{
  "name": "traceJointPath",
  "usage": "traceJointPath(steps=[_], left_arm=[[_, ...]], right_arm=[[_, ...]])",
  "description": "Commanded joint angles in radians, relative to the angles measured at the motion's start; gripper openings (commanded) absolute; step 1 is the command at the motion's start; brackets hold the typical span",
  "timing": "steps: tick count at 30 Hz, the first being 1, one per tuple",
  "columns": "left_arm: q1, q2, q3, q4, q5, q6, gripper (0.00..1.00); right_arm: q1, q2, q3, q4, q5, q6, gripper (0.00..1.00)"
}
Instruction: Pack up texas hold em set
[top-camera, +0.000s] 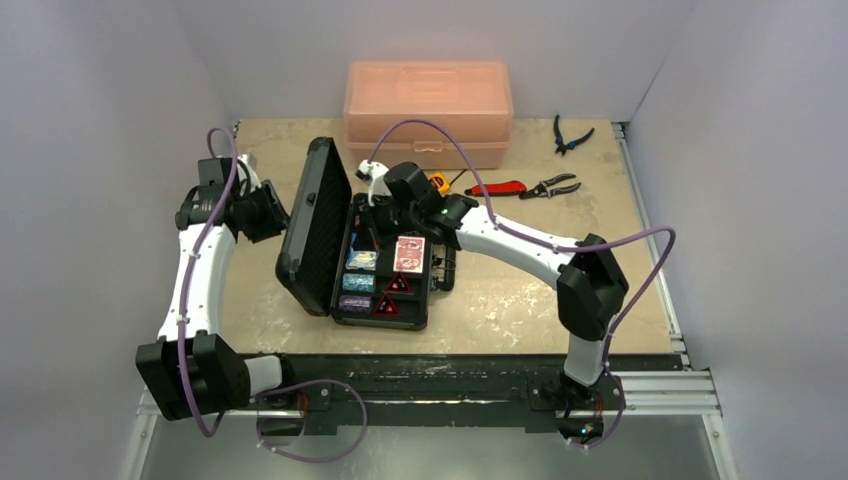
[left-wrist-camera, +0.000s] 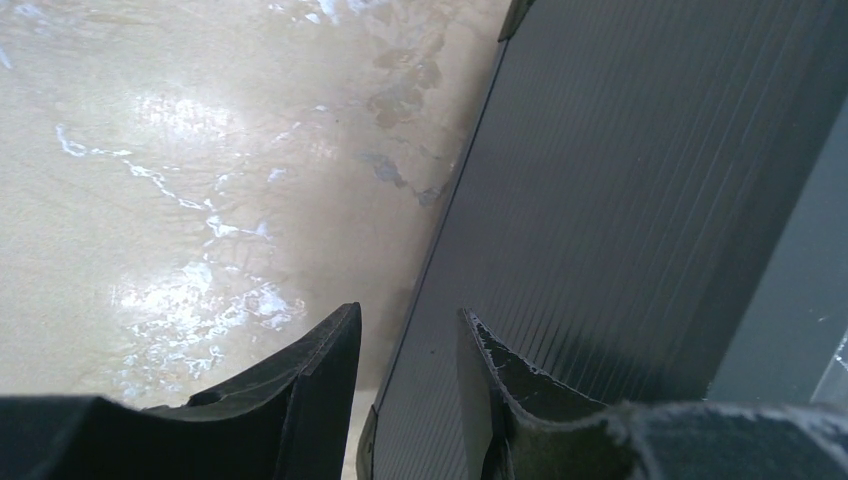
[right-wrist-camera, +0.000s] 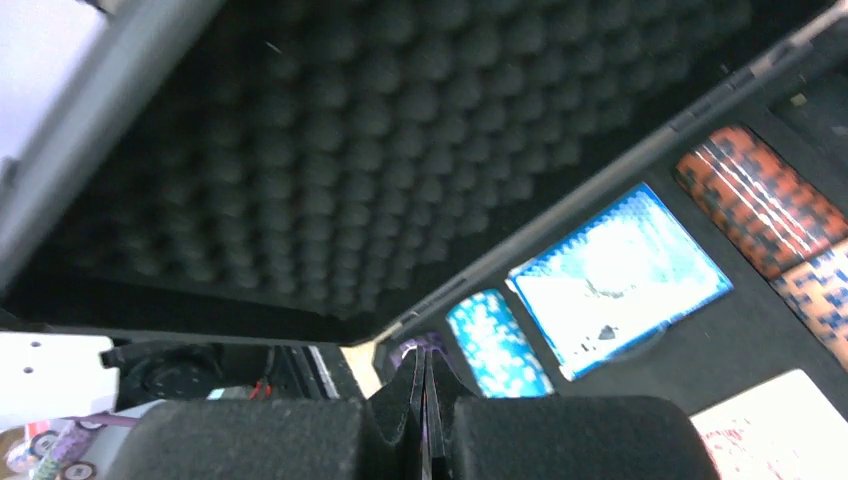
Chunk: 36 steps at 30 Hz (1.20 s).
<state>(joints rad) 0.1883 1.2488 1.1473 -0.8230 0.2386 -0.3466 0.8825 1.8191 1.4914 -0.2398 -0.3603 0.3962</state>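
Observation:
The black case (top-camera: 345, 240) of the texas hold em set lies open, with its lid (top-camera: 312, 225) standing up on the left. The lid's egg-crate foam (right-wrist-camera: 330, 150) fills the upper left of the right wrist view. In the tray lie a red deck (top-camera: 409, 253), a blue deck (right-wrist-camera: 615, 275), blue chips (right-wrist-camera: 495, 345), purple chips (top-camera: 355, 302), orange chips (right-wrist-camera: 760, 195) and black-red triangles (top-camera: 398, 284). My right gripper (right-wrist-camera: 425, 365) is shut above the tray's far end, empty. My left gripper (left-wrist-camera: 408, 325) stands open behind the lid. Its fingers straddle the edge of the lid's ribbed outer face (left-wrist-camera: 640, 200).
A translucent orange plastic box (top-camera: 428, 110) stands at the back of the table. To its right and in front lie blue-handled cutters (top-camera: 570, 135), black pliers (top-camera: 552, 186), a red-handled tool (top-camera: 497, 188) and a small yellow item (top-camera: 437, 182).

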Motion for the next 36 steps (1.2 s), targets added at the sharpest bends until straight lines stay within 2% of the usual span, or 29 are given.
traceJointPath(steps=[1, 12, 19, 36], left_arm=[[-0.03, -0.001, 0.003, -0.002, 0.038, 0.023, 0.39], [-0.107, -0.011, 0.003, 0.025, 0.13, 0.055, 0.39], [-0.153, -0.011, -0.001, 0.043, 0.179, 0.073, 0.38], [-0.251, 0.008, 0.012, 0.011, 0.19, 0.102, 0.37]], right_arm=[[0.022, 0.025, 0.159, -0.046, 0.015, -0.023, 0.0], [0.036, 0.087, 0.311, -0.107, 0.015, -0.02, 0.0], [0.036, 0.067, 0.28, -0.114, 0.044, -0.032, 0.0], [0.036, -0.03, 0.141, -0.115, 0.095, -0.056, 0.0]])
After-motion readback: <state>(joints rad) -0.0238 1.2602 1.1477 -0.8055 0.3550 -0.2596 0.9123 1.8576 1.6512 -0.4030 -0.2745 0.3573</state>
